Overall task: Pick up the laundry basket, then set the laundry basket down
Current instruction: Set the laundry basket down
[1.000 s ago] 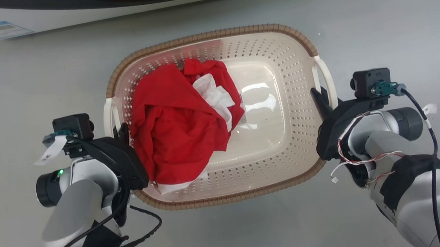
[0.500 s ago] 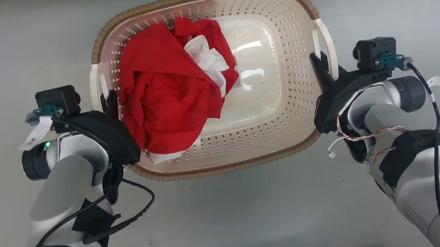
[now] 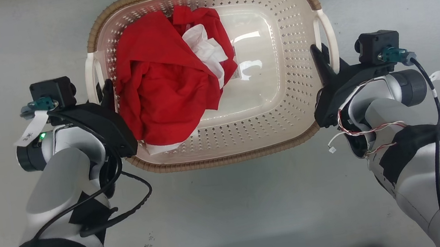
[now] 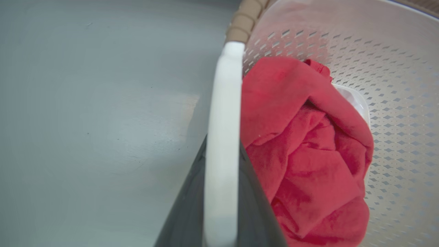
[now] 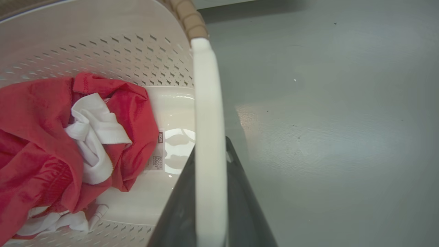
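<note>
The laundry basket (image 3: 281,102), cream with perforated walls and a brown woven rim, is held between my two arms over the grey floor. My left gripper (image 3: 107,90) is shut on the white left loop handle (image 3: 90,79). In the left wrist view that handle (image 4: 224,103) runs up between the dark fingers (image 4: 185,212) of my left gripper (image 4: 222,145). My right gripper (image 3: 317,53) is shut on the right handle (image 3: 331,36), and the right wrist view shows the handle (image 5: 205,103) pinched in my right gripper (image 5: 210,144). A crumpled red garment (image 3: 164,92) and white cloth (image 3: 206,50) lie in the basket's left half.
Grey floor (image 3: 233,216) surrounds the basket on all sides, with small dark specks (image 3: 149,242) near me. A loose black cable (image 3: 136,204) hangs from my left forearm just below the basket's near rim.
The basket, with both grippers still on its handles, now sits higher in the head view and looks larger. The washer at the top edge has left the picture as the camera shifted.
</note>
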### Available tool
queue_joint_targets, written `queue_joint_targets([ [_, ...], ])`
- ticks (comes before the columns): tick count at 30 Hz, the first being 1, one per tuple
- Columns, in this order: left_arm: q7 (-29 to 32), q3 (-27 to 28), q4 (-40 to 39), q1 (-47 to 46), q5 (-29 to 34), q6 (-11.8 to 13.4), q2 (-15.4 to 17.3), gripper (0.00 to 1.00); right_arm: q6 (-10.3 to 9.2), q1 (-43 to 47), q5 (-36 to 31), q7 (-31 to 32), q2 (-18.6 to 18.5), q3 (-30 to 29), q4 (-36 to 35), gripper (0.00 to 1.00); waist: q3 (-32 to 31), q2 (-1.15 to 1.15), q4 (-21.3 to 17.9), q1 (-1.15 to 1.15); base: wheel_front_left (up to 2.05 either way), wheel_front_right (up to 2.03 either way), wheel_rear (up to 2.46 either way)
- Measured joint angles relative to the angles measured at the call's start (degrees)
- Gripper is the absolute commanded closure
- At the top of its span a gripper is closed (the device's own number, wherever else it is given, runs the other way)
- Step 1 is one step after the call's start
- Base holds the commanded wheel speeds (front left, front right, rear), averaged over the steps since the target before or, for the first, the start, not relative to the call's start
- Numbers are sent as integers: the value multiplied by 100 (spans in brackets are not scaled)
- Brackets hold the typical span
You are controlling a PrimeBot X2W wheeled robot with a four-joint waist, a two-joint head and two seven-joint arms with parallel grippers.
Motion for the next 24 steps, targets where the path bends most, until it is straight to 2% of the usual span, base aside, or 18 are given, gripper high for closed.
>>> queue_joint_targets([
  [18, -58, -15, 127, -76, -1, -131, 0, 100, 153, -48, 59, 3, 7, -35, 113, 100, 17, 0, 8, 1, 0, 0, 0],
  [19, -59, -10, 140, -86, -3, -134, -3, 100, 205, -55, 63, 3, 7, -36, 120, 71, 16, 0, 9, 0, 0, 0, 0],
  [20, -60, 4, 157, -104, -15, -135, -14, 2, 266, -64, 67, 4, 2, -30, 124, 29, 15, 0, 12, 0, 0, 0, 0],
  [21, -59, 12, 176, -124, -30, -151, -18, 0, 299, -76, 67, 21, -2, -25, 132, 0, 15, 1, 15, 1, 0, 0, 0],
  [24, -85, 26, 222, -135, -59, -149, 56, 0, 392, -87, 94, 66, -114, -10, 158, 0, 7, 2, 27, 2, 0, 0, 0],
])
